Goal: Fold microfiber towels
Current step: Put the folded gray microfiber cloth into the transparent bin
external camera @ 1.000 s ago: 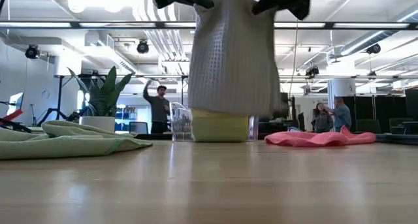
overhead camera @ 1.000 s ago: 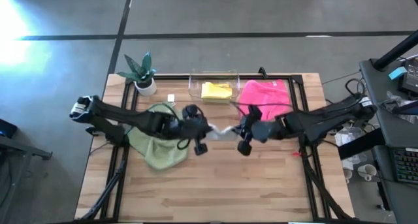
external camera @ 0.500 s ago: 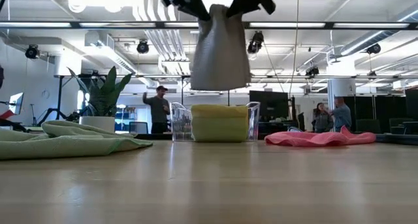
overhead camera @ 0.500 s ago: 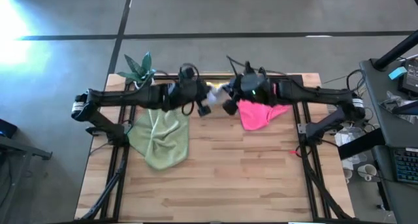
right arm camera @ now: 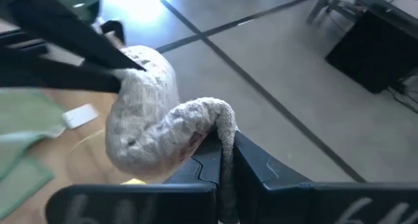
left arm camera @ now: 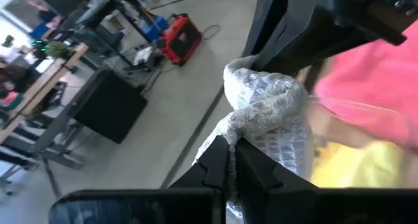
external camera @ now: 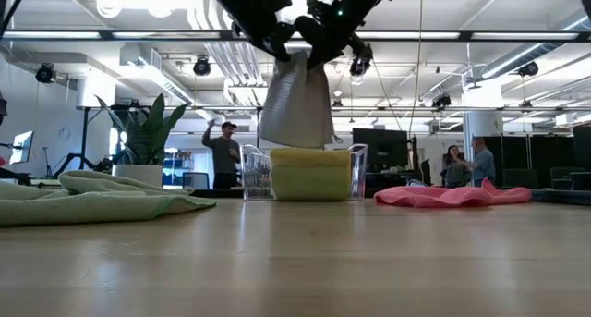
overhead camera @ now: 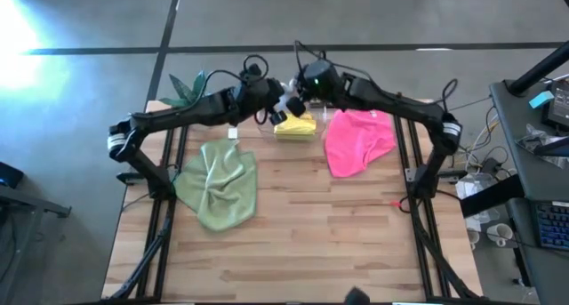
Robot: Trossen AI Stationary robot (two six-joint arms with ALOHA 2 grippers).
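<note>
I hold the folded light grey microfiber towel point(external camera: 297, 104), soft and limp, at twelve o'clock above the clear plastic bin point(external camera: 355, 169); left gripper point(overhead camera: 273, 107) and right gripper point(overhead camera: 297, 92) pinch its top edge.

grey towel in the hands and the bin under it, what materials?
Grey towel: soft waffle-textured cloth, matte; a grid weave shows and it hangs limp from the left hand and right hand. Bin: clear, glossy rigid plastic, probably; yellow towel shows through its walls.

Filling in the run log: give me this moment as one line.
left gripper: shut on grey towel | right gripper: shut on grey towel | towel above clear bin
</note>
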